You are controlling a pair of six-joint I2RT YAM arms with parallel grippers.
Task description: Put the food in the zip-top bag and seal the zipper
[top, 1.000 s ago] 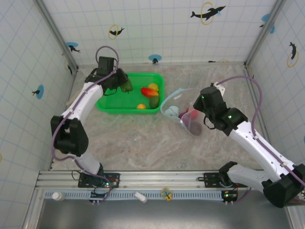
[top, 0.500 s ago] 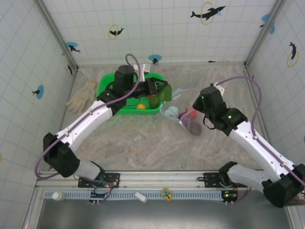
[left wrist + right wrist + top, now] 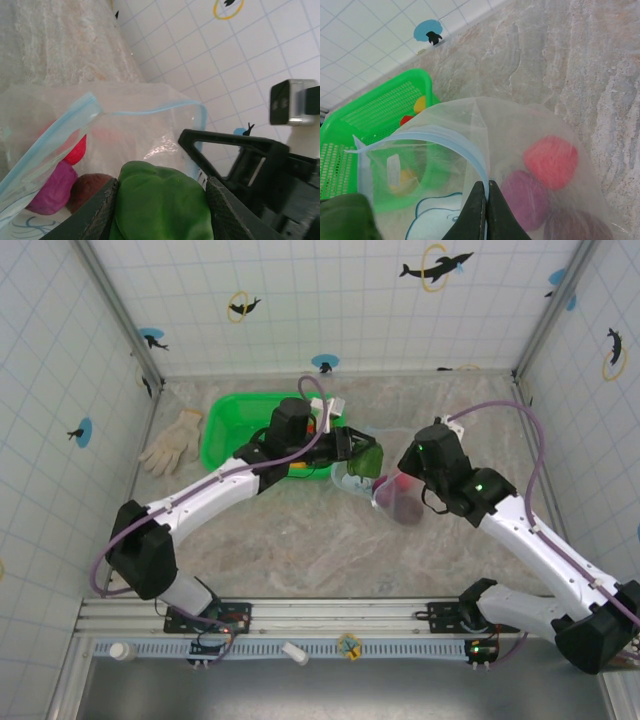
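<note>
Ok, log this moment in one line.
left gripper shut on green food at zip-top bag mouth | right gripper pinching bag rim | red food inside

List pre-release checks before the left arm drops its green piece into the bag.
1. Hold on the green rounded toy food between the left gripper fingers: ok.
2. The right gripper shut on the rim of the clear crinkly zip-top bag: ok.
3. The light-blue zipper strip parted, mouth open: ok.
4. Green food past the rim, over the mouth: ok.
5. Room inside: ok; the red piece, magenta piece and maroon piece lie deep in the bag.
</note>
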